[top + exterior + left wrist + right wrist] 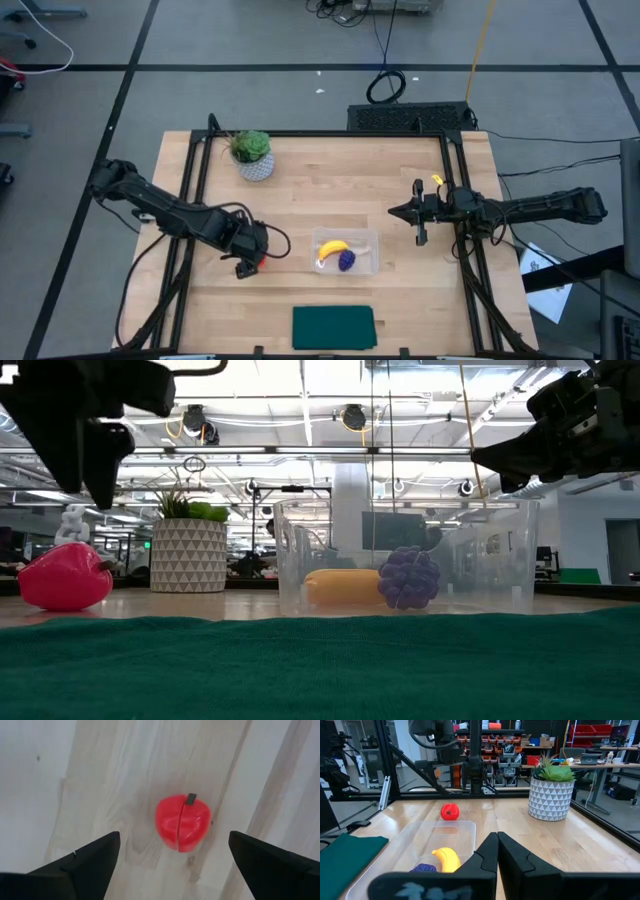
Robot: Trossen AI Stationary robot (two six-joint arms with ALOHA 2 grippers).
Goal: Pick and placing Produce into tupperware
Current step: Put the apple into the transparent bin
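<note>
The red round fruit (pixel 181 822) rests on the wooden table, left of the tupperware (pixel 368 243). My left gripper (pixel 174 840) hangs above it, pointing down and open, one finger on either side, touching nothing. In the low view the fruit (pixel 65 578) sits on the table below that gripper (pixel 90 450). The clear tupperware (pixel 480 550) holds the yellow banana (pixel 332 247) and the purple grape bunch (pixel 346 260). My right gripper (pixel 412 212) waits shut at the table's right side, above the surface, holding nothing.
A potted green plant (pixel 252 153) stands at the far left of the table. A dark green mat (pixel 333 327) lies at the near edge, in front of the tupperware. Black frame rails (pixel 190 180) run along the table's left and right sides.
</note>
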